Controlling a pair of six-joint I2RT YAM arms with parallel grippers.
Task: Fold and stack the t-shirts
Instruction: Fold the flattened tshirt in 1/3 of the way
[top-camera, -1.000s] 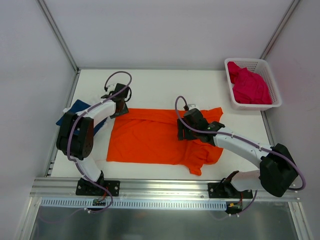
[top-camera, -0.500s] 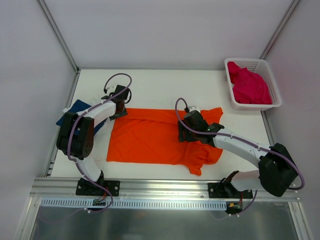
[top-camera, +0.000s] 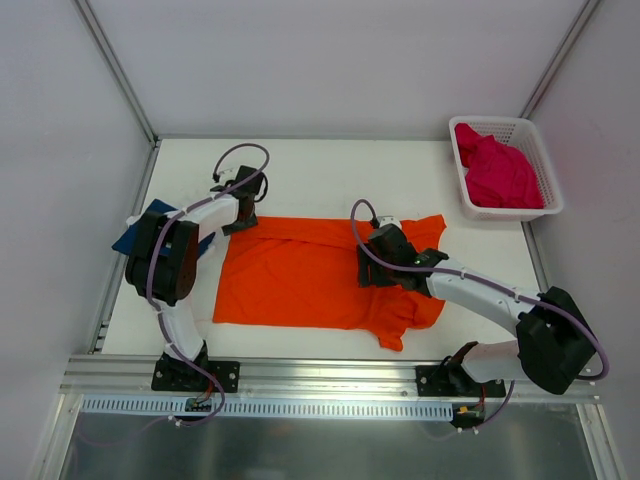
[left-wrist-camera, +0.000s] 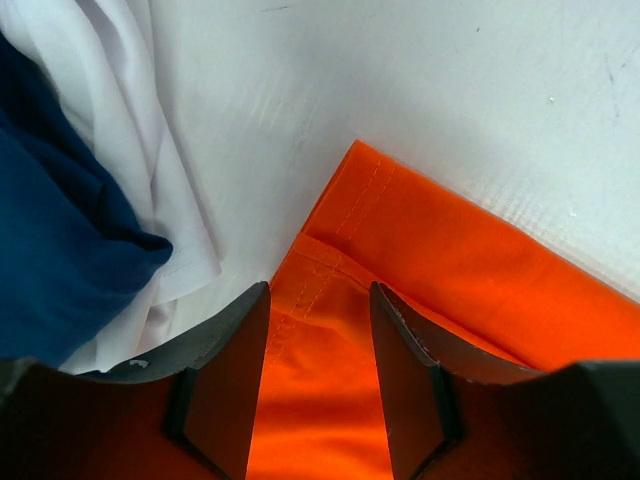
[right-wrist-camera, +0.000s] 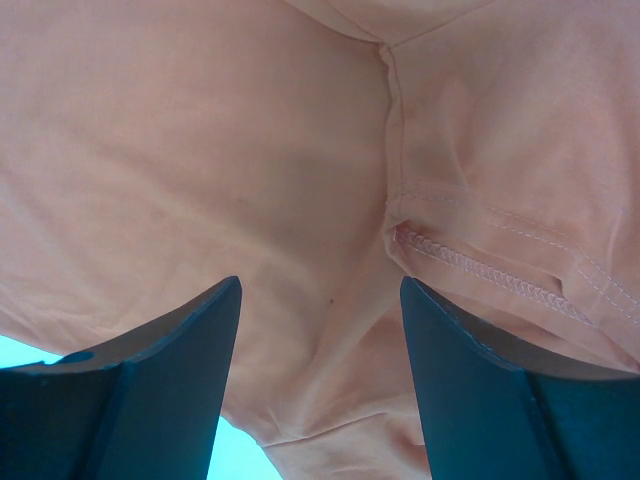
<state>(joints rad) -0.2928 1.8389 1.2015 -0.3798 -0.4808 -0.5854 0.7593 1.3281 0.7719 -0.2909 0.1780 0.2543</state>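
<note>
On the middle of the white table (top-camera: 330, 170) lies the bright orange cloth t-shirt (top-camera: 300, 280). It is spread out almost flat. Its long side runs from left to right in the top view. The bottom edge is at the left and the sleeves stick out at the right. A thin strip along its upper edge looks folded over, and a few soft wrinkles show near the sleeves.

The left gripper (top-camera: 240, 213) sits at the upper left corner of the shirt. Seen from the left wrist, that stitched corner lies just past the tips and between the two fingers (left-wrist-camera: 230, 360). The fingers stand apart and pinch nothing yet. This arm is the nearer one to that corner, so the next grab there looks like its job.

The right gripper (top-camera: 372, 268) hangs over the right part of the shirt, by a sleeve seam. Its fingers (right-wrist-camera: 160, 350) are spread wide above the cloth and hold nothing.

A navy blue cloth t-shirt (top-camera: 150, 225) lies at the left edge of the table, partly under the left arm. At the upper right, a magenta pink cloth t-shirt (top-camera: 500, 175) is bunched up inside a white plastic mesh basket (top-camera: 495, 121).
</note>
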